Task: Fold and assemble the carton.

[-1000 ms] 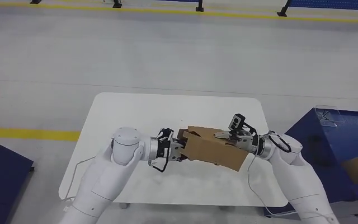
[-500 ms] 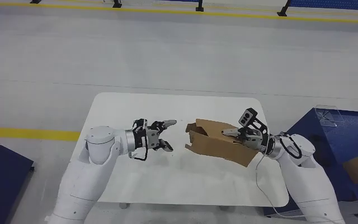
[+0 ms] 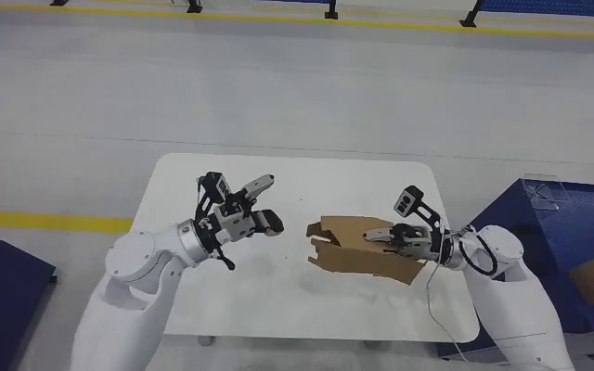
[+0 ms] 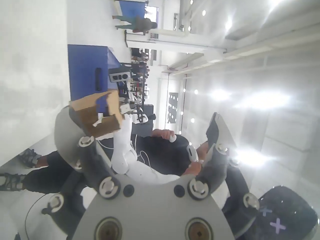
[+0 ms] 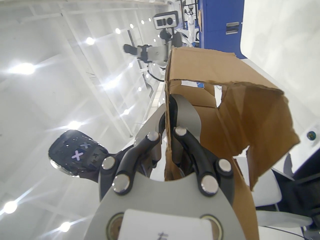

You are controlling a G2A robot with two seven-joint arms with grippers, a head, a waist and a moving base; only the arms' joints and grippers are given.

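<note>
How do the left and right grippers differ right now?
The left gripper is open and empty; the right gripper is shut on a wall of the carton. The left gripper is apart from the carton, off to its side; the right gripper touches it. Both hang over the table.
</note>
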